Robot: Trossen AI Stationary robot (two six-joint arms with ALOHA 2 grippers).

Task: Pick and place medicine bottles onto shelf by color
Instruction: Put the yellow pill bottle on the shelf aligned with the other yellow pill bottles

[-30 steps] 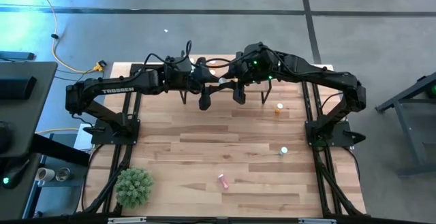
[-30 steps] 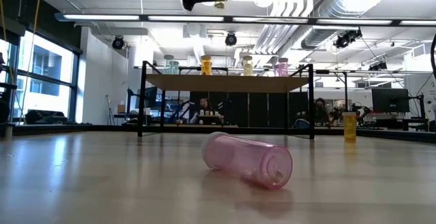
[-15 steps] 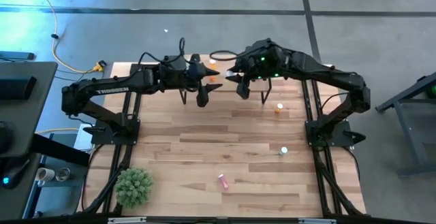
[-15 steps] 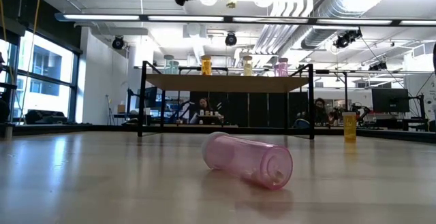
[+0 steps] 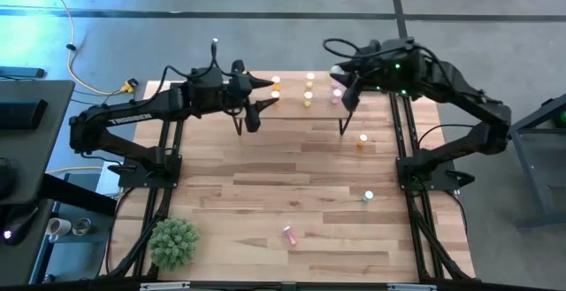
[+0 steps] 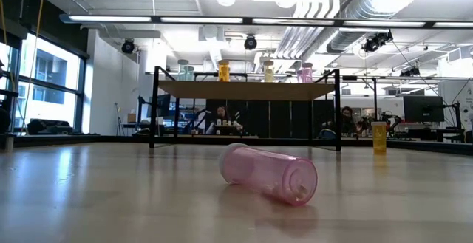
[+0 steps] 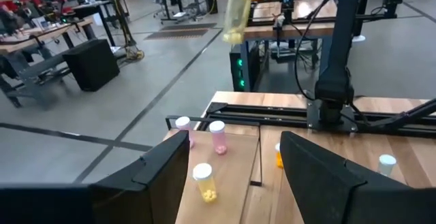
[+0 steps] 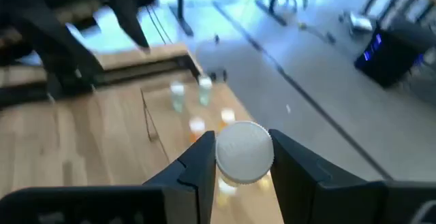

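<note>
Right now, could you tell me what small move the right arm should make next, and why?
Probably lower toward the low light-wood shelf and set down beside the white-capped yellow bottle standing there. The right gripper clamps a pale yellowish white-capped bottle in its jaws, up in the air, while the left gripper is open and empty.

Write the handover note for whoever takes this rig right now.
Left hand: open, empty, over the left end of the low light-wood shelf on black legs.
Right hand: shut on a white-capped, yellowish translucent bottle, raised near the shelf's right end.
Done: bottles stand on the shelf as a green group, orange group, yellow group and pink group.
Left: shelve the held bottle; then, from the wooden tabletop, the upright orange bottle, the upright green bottle and the pink bottle lying on its side.
</note>
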